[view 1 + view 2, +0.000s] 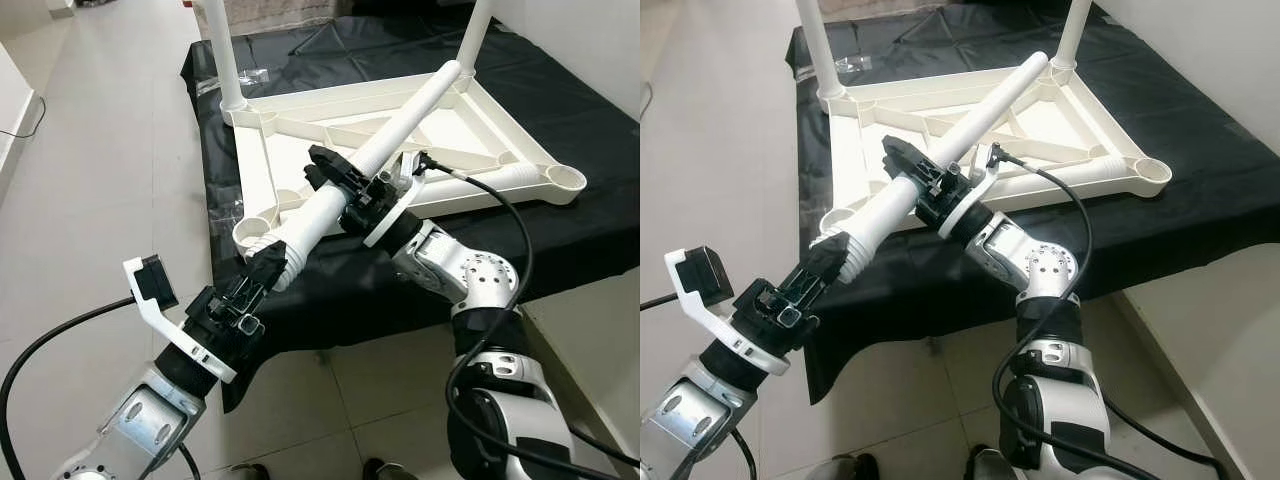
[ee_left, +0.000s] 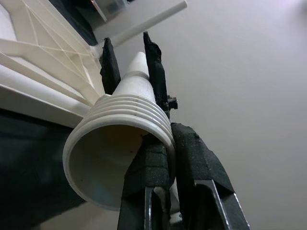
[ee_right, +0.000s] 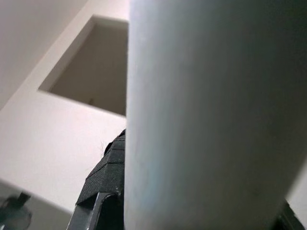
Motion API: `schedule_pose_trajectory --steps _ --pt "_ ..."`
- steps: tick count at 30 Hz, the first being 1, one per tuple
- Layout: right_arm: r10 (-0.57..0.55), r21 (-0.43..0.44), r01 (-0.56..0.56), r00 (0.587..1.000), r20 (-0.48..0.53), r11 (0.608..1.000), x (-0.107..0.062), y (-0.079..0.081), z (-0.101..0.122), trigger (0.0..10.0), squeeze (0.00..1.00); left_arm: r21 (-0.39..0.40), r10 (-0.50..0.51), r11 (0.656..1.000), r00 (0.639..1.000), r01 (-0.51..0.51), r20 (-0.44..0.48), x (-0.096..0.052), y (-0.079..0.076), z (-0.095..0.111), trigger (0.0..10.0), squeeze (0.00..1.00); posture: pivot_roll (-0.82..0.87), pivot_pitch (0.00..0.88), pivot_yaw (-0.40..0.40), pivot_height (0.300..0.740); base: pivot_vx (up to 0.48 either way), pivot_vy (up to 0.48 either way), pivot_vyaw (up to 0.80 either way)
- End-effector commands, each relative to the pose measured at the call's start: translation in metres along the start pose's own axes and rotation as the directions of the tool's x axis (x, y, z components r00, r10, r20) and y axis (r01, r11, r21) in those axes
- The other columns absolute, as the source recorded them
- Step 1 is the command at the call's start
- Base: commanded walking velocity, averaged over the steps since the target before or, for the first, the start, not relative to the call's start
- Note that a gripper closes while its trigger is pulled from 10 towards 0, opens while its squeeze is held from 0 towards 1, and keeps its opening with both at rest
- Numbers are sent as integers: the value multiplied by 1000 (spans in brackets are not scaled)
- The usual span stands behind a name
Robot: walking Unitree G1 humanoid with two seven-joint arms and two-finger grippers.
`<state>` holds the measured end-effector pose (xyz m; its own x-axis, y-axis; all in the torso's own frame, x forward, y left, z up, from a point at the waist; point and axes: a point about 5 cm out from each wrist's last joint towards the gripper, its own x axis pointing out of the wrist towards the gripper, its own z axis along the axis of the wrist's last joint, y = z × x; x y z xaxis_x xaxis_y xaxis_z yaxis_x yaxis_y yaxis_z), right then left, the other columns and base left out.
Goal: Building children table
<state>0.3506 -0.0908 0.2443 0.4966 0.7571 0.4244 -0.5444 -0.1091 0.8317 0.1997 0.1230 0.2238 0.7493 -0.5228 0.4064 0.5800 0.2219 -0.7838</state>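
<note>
1. Upturned white table top [image 1: 300,125] on black cloth [image 1: 560,230], two legs [image 1: 222,50] standing upright in its far corner sockets
2. Loose white table leg [image 1: 385,140] slanting above the table top's near edge, over the empty near-left socket [image 1: 250,232]
3. Left gripper [image 1: 268,270] clamped on the leg's ribbed threaded end
4. Right gripper [image 1: 335,170] closed around the leg's mid-shaft

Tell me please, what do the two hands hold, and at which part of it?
Both hold one white table leg. The left hand grips its ribbed, open threaded end; the right hand clamps the smooth shaft near the middle.
</note>
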Motion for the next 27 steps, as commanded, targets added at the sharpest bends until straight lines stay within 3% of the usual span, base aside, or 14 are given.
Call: schedule_pose_trajectory --steps 1,2,3,4,14,15,25,26,27 --pt "-12 -48 8 997 -73 999 3 1 -9 0 0 -15 -10 1000 999 9 -42 -1 -2 -6 10000 0 -14 178 13 740 0 0 0" --pt "-12 -48 8 997 -73 999 3 1 -9 0 0 -15 -10 1000 999 9 -42 -1 -2 -6 10000 0 -14 178 13 740 0 0 0" --pt "-15 -53 11 997 -75 999 3 1 -9 9608 0 -13 -6 1000 999 5 -45 -2 -2 -6 10000 0 -14 178 13 740 0 0 0" --pt "-17 -55 12 997 -75 998 3 1 -8 10000 0 -12 -3 1000 999 3 -48 -3 -2 -7 10000 0 -14 178 13 740 0 0 0" --pt "-12 -69 6 997 -82 998 4 2 -9 10000 0 -18 4 1000 998 -5 -56 -7 -2 -10 10000 0 -10 176 13 740 0 0 0" --pt "-11 -73 5 997 -82 997 5 2 -9 0 0 -20 4 1000 998 -5 -57 -7 -3 -10 10000 0 -10 176 13 740 0 0 0" --pt "-26 -63 22 998 -60 998 5 0 -6 0 0 -40 29 999 997 -31 -70 -6 1 -13 10000 0 -14 177 10 740 0 0 0" --pt "-28 -68 25 998 -49 997 6 0 -4 0 0 -35 41 998 997 -44 -68 -6 2 -13 10000 808 -14 175 11 740 0 0 0" --pt "-31 -70 28 999 -41 997 7 0 -3 0 0 -31 50 998 997 -52 -67 -6 4 -13 10000 808 -13 174 10 740 0 0 0"
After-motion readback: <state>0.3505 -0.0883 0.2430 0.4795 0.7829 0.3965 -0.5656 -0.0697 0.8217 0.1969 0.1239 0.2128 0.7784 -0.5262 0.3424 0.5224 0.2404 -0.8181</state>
